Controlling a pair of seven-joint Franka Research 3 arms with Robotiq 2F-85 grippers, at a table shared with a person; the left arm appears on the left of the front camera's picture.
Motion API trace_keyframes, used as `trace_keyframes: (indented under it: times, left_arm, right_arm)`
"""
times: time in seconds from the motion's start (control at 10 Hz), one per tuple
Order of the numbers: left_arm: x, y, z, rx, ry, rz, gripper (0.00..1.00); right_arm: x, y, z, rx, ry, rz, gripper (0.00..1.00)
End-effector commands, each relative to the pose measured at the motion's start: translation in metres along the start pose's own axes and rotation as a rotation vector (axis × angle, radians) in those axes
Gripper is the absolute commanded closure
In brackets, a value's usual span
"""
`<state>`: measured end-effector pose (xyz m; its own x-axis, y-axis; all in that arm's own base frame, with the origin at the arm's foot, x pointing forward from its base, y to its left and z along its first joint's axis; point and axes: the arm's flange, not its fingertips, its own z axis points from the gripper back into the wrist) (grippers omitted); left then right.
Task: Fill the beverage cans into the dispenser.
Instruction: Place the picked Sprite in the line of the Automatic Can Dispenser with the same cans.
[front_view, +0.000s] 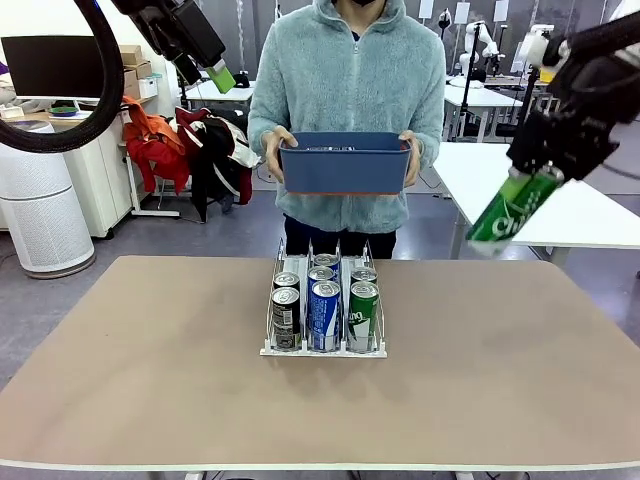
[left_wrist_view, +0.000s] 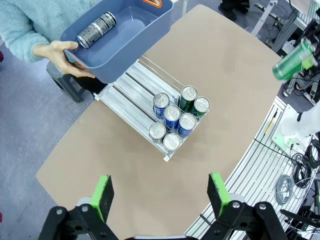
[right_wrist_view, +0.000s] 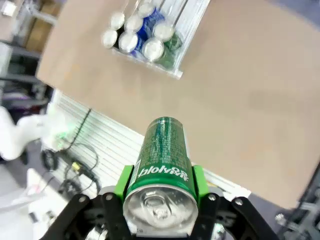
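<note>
Mid-frame, the dispenser (front_view: 323, 350) is holding upright beverage cans (front_view: 325, 312). At right, the right gripper (front_view: 532, 188) is clamping a tilted green can (front_view: 510, 212); upper left, the left gripper (front_view: 218, 76) is hanging, fingers (left_wrist_view: 104, 192) apart. Beyond, a person (front_view: 350, 90) is gripping a blue tub (front_view: 345, 175).

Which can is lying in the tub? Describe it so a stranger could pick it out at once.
The person across the table holds a dark blue tub. Inside lies one black can with pale print. The other cans stand upright in the dispenser, while a green one is held between the fingers of the right gripper; this alone lies on its side.
</note>
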<state>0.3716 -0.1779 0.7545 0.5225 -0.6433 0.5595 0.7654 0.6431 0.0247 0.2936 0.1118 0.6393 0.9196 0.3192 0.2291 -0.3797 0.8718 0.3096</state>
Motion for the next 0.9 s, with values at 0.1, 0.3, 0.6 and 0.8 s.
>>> trace_keyframes:
  times: [0.1,0.3,0.6,0.8]
  left_arm:
    - [-0.001,0.001,0.001,-0.001,0.000,-0.001,0.00]
    - [-0.001,0.001,0.001,-0.001,0.000,-0.001,0.00]
    - [-0.001,0.001,0.001,-0.001,0.000,-0.001,0.00]
    - [-0.001,0.001,0.001,-0.001,0.000,-0.001,0.00]
  right_arm:
    - [0.005,-0.016,-0.043,0.068,0.077,0.051,0.42]
    - [0.021,-0.015,-0.088,0.040,0.143,0.065,0.42]
    - [0.016,-0.022,-0.092,0.037,0.164,0.054,0.42]
    - [0.016,-0.022,-0.092,0.037,0.164,0.054,0.42]
